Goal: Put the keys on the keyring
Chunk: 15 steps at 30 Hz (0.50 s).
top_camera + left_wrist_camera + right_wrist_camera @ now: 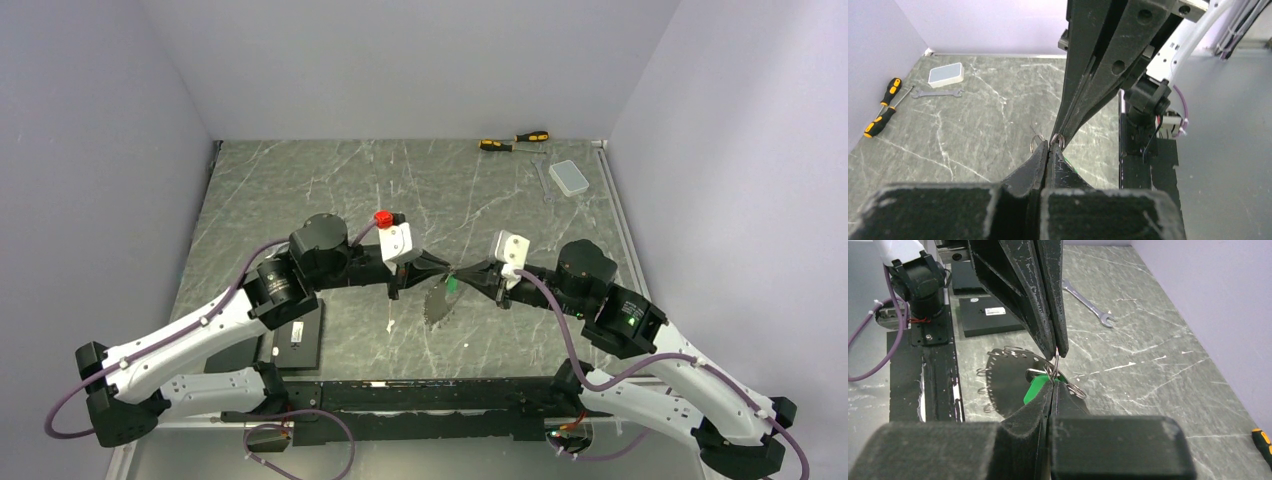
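right tool (1052, 384): closest to the right wrist lens, its two dark fingers pressed flat together, no gap at the tips.
left tool (1058, 352): comes in from the opposite side and meets the right tool tip to tip above the middle of the surface (300, 190); its fingers are also together, clamped on a small silver wire loop at the keyring's rim.
key (1034, 391): bright green head just beside the right tool's tips and touching one finger; whether those fingers actually pinch it cannot be told.
keyring (1005, 377): dark toothed ring with little wire loops along its edge, hanging tilted directly under the two meeting tips.
wrench (1087, 304): silver, lying flat on the surface towards the far right corner, well apart from the tools.
screwdrivers (515, 141): two, yellow and black, by the back wall.
clear box (570, 178): just beside the wrench.
black box (990, 315): flat, near the left arm's base.
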Motion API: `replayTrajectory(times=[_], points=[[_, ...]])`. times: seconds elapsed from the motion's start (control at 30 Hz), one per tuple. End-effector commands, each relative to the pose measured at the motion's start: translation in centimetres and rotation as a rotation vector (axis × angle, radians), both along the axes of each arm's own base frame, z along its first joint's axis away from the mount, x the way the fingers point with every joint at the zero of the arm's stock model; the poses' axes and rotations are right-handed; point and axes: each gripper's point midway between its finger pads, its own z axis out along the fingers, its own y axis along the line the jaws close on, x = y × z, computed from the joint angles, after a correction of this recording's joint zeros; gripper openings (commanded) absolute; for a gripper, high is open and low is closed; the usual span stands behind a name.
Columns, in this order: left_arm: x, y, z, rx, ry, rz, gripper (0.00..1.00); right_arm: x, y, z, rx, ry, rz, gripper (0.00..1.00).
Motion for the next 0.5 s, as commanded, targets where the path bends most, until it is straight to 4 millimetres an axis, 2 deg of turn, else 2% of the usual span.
replayTrajectory(times=[0.0, 0.3, 0.47], points=[[0.7, 0.4, 4.7, -0.227, 0.037, 0.081, 0.00, 0.2, 0.3, 3.0, 0.070, -0.056, 0.000, 0.00], [3.0, 1.4, 6.4, -0.369, 0.164, 0.241, 0.00, 1.1, 0.5, 2.6, 0.052, -0.060, -0.031, 0.00], [4.0, 1.6, 6.1, -0.399, 0.221, 0.300, 0.00, 1.6, 0.9, 2.2, 0.021, -0.063, -0.036, 0.00]])
